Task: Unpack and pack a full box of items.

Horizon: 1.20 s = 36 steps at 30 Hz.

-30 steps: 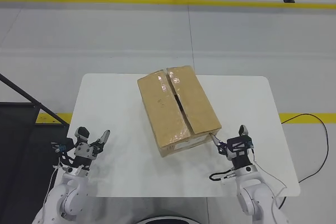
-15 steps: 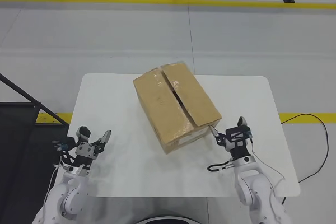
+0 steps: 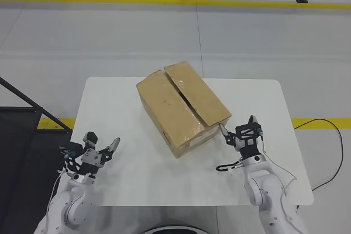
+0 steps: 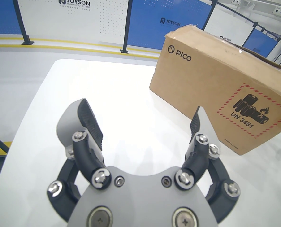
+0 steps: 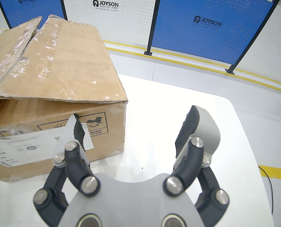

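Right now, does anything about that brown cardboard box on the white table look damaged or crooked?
Yes. The brown cardboard box sits skewed on the white table. Its clear tape is crinkled and split along the seam, and the flaps don't lie flat.

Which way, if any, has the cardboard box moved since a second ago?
Yes. The cardboard box turned counterclockwise, its right corner nearing the white table's far edge.

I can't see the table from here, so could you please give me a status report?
Left pincer open, empty, short of the box. Right pincer open, empty, at the box's near corner. Box flaps closed, on table. Nothing seen blocking.
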Tool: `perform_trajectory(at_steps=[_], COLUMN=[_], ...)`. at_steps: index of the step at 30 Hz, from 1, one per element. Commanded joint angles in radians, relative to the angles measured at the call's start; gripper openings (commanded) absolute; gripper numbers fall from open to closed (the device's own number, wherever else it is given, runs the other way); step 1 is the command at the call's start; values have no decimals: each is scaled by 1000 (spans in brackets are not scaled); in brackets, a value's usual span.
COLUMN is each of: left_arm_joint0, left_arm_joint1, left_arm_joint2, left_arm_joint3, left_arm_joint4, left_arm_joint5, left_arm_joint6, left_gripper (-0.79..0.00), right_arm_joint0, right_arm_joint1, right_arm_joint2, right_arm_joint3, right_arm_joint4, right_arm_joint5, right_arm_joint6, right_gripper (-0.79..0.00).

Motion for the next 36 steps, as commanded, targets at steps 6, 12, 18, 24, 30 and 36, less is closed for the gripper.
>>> perform_trajectory(at_steps=[6, 12, 18, 24, 30, 36], left_arm_joint0=[-31, -78, -152, -222, -262, -281], left_arm_joint1=[-3, -5, -12, -22, -33, -44], left_arm_joint2=[54, 128, 210, 291, 338, 373], left_arm_joint3=[-5, -15, 9, 50, 80, 94], left_arm_joint4=[55, 157, 208, 250, 228, 201], left_arm_joint5=[-23, -41, -53, -43, -20, 33], left_arm_joint6=[-27, -67, -121, -149, -160, -174], left_gripper=[0, 0, 0, 0, 0, 0], right_arm_joint0=[-45, -178, -261, -277, -285, -286], right_arm_joint1=[4, 17, 24, 27, 28, 29], right_arm_joint2=[55, 170, 247, 285, 302, 311], right_arm_joint3=[-30, -102, -102, -65, -58, -49], right_arm_joint4=[45, 91, 113, 136, 140, 143], right_arm_joint5=[-44, -104, -150, -185, -203, -220], right_arm_joint6=[-49, -138, -196, -214, -221, -230], right_gripper=[0, 0, 0, 0, 0, 0])
